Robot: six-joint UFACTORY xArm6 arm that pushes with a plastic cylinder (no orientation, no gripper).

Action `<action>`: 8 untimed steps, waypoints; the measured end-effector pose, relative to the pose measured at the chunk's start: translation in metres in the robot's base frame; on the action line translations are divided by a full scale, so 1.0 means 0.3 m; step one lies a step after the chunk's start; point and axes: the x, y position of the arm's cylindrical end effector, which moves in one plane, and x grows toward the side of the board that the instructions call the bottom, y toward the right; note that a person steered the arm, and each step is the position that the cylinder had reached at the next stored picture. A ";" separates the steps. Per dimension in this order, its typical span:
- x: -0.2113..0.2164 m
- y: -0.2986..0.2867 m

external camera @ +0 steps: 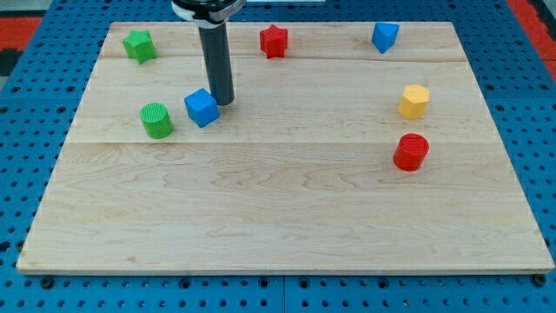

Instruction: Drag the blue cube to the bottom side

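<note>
The blue cube (201, 107) sits on the wooden board (278, 209) in its upper left part. My tip (222, 103) rests on the board just to the right of the cube, touching or almost touching its upper right side. The dark rod rises from there to the view's top edge.
A green cylinder (157, 120) lies just left of the blue cube. A green star-like block (139, 45) is at the top left, a red star (274, 41) at the top middle, a second blue block (385, 36) at the top right. A yellow block (414, 102) and a red cylinder (411, 152) are at the right.
</note>
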 end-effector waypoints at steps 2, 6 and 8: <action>-0.111 -0.117; 0.097 -0.035; 0.336 -0.065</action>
